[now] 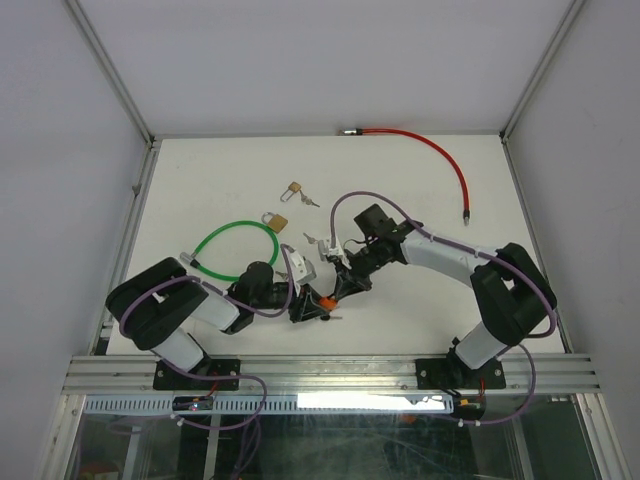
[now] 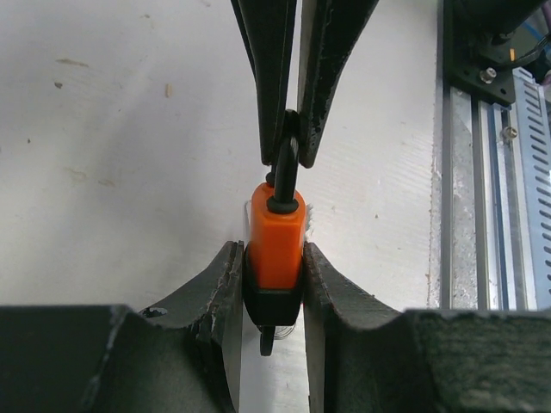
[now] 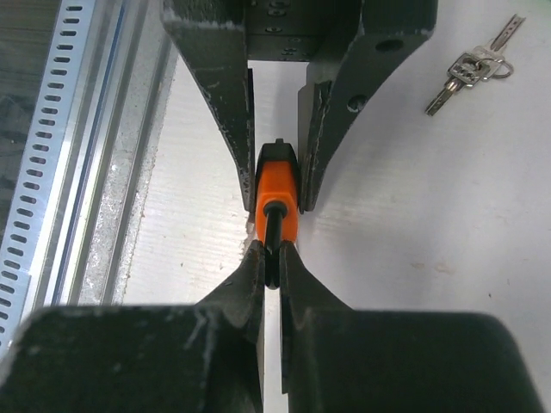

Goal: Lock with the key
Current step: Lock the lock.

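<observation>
An orange padlock (image 1: 324,299) with a black base hangs between my two grippers near the table's front edge. My left gripper (image 2: 274,262) is shut on the padlock's body (image 2: 275,237). My right gripper (image 3: 272,258) is shut on the padlock's black shackle (image 3: 272,232), opposite the left one. In the left wrist view the right fingers (image 2: 271,86) pinch the shackle (image 2: 286,168) from above. A small dark piece (image 2: 267,342), seemingly a key head with a thin ring, sticks out under the padlock's base. The padlock's top also shows in the right wrist view (image 3: 277,189).
A bunch of silver keys (image 3: 469,73) lies on the table beyond the padlock. Two brass padlocks (image 1: 292,190) (image 1: 276,219), a green cable loop (image 1: 235,235) and a red cable (image 1: 357,131) lie farther back. The aluminium rail (image 1: 330,372) runs along the near edge.
</observation>
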Tool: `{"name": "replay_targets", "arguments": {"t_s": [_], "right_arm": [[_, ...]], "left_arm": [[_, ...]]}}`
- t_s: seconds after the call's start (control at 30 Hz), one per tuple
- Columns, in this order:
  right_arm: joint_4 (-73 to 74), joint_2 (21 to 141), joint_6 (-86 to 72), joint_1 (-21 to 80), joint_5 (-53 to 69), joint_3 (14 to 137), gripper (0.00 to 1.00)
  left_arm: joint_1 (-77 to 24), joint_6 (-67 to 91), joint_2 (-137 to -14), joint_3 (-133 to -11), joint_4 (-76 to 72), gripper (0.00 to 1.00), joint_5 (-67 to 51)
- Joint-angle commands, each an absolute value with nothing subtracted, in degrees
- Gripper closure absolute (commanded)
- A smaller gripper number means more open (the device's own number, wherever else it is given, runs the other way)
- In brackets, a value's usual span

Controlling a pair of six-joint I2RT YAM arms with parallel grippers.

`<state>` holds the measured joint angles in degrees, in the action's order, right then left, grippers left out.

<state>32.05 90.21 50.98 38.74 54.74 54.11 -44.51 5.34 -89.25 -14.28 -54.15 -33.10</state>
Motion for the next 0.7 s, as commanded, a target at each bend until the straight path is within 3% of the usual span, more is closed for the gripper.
{"name": "replay_targets", "arguments": {"t_s": [0.0, 0.67], "right_arm": [[38.3, 94.9, 45.8, 46.2, 58.7, 54.7, 1.0], [30.5, 101.4, 37.3, 52.9, 59.3, 55.0, 1.0]], "left_arm": [[-41.8, 3.1, -89.8, -19.3, -87.2, 1.0, -25.3], [-39.4, -4.6, -96.3, -10.5, -95.5, 1.0, -26.3]]}}
